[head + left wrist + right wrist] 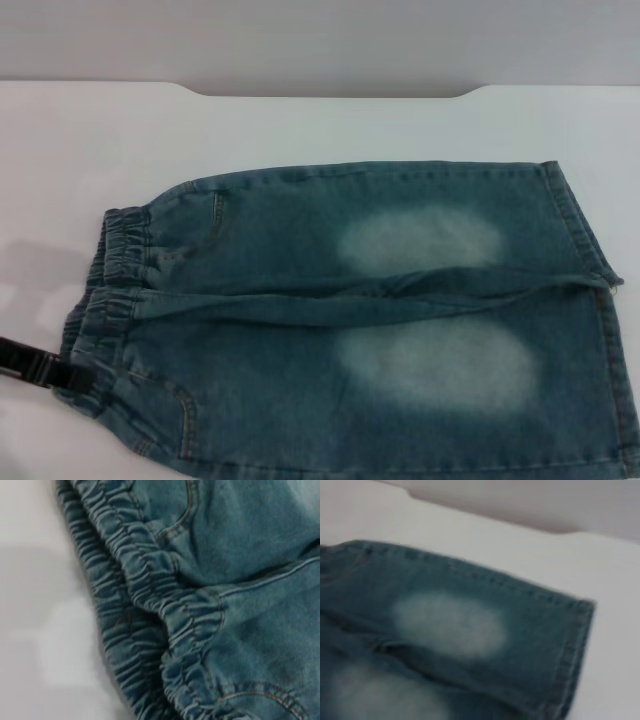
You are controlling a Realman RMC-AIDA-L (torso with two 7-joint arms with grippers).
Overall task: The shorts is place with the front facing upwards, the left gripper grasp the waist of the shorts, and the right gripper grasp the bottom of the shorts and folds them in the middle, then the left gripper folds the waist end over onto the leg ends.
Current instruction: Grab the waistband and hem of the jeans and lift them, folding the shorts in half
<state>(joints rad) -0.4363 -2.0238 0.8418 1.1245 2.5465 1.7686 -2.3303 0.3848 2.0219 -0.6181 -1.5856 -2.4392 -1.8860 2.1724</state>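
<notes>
Blue denim shorts (400, 330) lie flat; pale patches on both legs.

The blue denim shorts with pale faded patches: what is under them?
The blue denim shorts lie flat on a white table, which shows around them. The table directly beneath is covered, so anything under the fabric cannot be seen.

This looks like a robot test room or lab, not a home. A big plain white table (330, 125) fills almost the whole head view. Its far edge has a wide notch cut into it, like a work bench made for a machine to stand at. Behind the table is only a bare grey wall (320, 40). One pair of blue denim shorts (400, 330) lies flat on the table, spread out for practice. A black robot gripper (40, 368) reaches in from the left side.
</notes>
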